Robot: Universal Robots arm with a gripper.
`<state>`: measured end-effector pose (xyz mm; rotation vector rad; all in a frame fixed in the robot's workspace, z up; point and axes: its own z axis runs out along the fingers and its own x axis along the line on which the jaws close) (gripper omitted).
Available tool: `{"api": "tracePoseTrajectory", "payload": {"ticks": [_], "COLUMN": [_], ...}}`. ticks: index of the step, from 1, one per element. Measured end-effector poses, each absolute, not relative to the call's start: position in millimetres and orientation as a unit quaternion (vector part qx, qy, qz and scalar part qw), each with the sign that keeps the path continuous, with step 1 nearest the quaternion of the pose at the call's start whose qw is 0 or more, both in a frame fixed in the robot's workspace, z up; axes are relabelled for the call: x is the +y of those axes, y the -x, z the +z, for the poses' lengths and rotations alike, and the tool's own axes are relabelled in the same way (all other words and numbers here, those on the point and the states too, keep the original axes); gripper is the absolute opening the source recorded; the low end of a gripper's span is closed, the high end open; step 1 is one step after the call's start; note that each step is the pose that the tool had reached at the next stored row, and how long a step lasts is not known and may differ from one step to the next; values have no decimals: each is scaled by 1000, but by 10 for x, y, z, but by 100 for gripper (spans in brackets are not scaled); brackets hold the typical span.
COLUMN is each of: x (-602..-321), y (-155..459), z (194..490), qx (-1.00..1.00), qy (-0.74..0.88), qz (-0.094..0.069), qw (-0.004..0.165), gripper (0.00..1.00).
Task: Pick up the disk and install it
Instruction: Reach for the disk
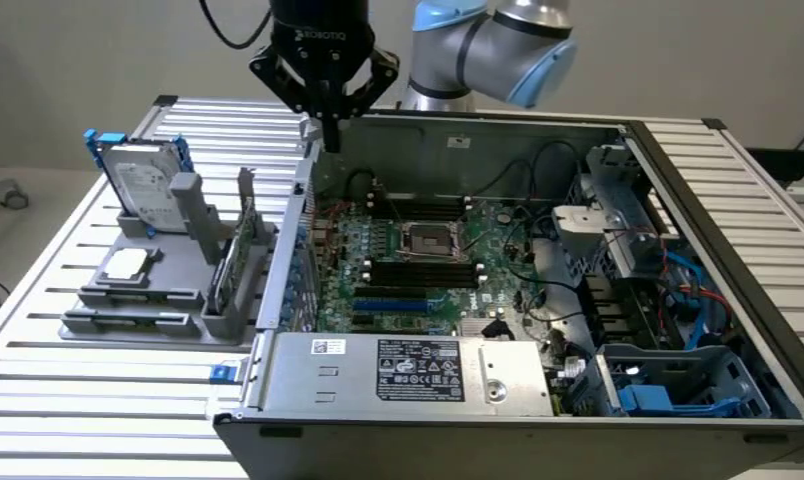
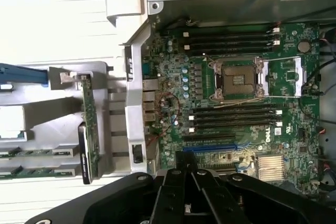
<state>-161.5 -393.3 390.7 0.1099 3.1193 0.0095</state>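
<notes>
A: While the gripper (image 1: 330, 138) hangs over the rear wall of the computer case (image 1: 509, 140), top centre of the exterior view, its fingers are pressed together on nothing.

B: And the disk (image 1: 141, 185)?

A: Upper left of that view, standing on edge in the grey rack (image 1: 122, 325) on the table (image 1: 55, 420), well apart from the gripper.

B: How should it be picked up?

A: I'd judge it wants parted fingers squared over the top edge, gripping the flat faces, clear of the blue rails (image 1: 95, 138) and the green card (image 1: 242, 250) nearby.
</notes>
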Motion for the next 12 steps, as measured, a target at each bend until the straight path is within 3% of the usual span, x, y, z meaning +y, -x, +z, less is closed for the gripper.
{"api": "tracePoseTrajectory", "payload": {"ticks": [12], "x": [-3718], "y": [2159], "z": [3845], "qx": [999], "qy": [-35], "qz": [-4], "qw": [8], "gripper": [11]}}
